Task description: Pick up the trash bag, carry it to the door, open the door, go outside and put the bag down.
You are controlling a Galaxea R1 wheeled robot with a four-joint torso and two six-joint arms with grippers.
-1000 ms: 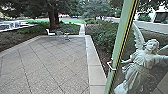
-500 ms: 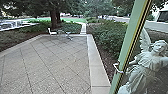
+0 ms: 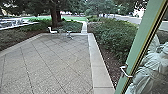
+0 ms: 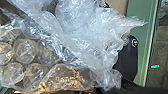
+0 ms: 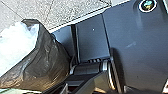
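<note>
One trash bag (image 5: 50,58) shows in the right wrist view, a dark, creased one with its mouth open and a bulky white filling (image 5: 17,43) inside. It lies just beside the robot's dark parts, with speckled paving beyond. Whether it hangs free or rests on something, I cannot tell.

In the left wrist view there is a crumpled mass of clear plastic (image 4: 90,35). Next to it sit rounded clear shapes (image 4: 25,50) in two rows, about six of them, though the edges blur and the count is not certain. Some brownish bits (image 4: 67,80) show through the plastic.

There are two pincers to account for, left and right, and I cannot tell for either one whether it is wide, narrow or holding the bag.

The head view looks out over a paved patio (image 3: 50,65). One door (image 3: 140,47) stands at the robot's right, a leaning green frame with glass and one metal handle (image 3: 126,73). Through the glass shows one pale statue (image 3: 146,72), partly cut off.

One pale stone border (image 3: 98,62) runs along the patio's right side, with green bushes (image 3: 112,37) past it. At the far end is one white chair (image 3: 52,31), with some thin-legged furniture (image 3: 70,34) near it, too small to count. Behind stand two tree trunks (image 3: 53,16) close together, one narrow path (image 3: 84,27) and one strip of lawn (image 3: 75,19)
</note>
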